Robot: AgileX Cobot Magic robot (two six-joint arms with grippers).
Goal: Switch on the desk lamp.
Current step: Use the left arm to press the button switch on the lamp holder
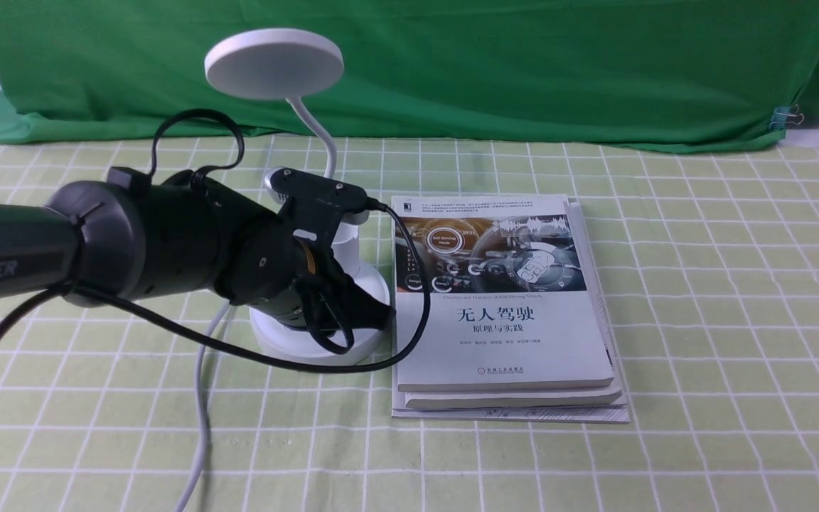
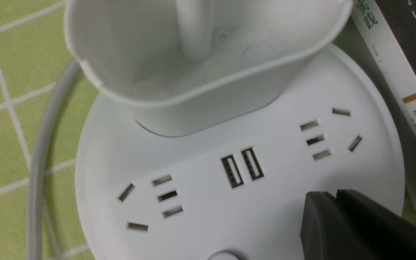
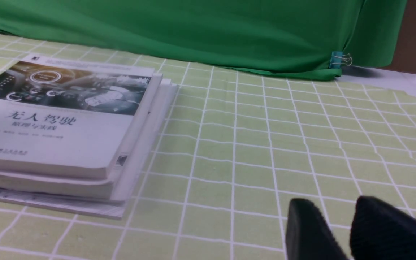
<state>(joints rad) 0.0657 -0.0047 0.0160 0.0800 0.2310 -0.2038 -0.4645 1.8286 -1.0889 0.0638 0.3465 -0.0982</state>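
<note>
**Front view:** The white plastic desk lamp with round disc head (image 1: 274,62) stands left of centre, just left of a stack of white-covered books (image 1: 502,334). My left gripper (image 1: 367,313) hangs over its base.

**Left wrist view:** My fingers (image 2: 356,224) are pressed together and empty, beside the round button (image 2: 224,256). Pushing down here would, I judge, miss it.

**Right wrist view:** My right gripper (image 3: 338,216) is slightly parted and empty, right of the books.

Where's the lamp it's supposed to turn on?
In the front view, the desk lamp stands left of centre, beside the stack of books, with the left gripper over its base.
</note>
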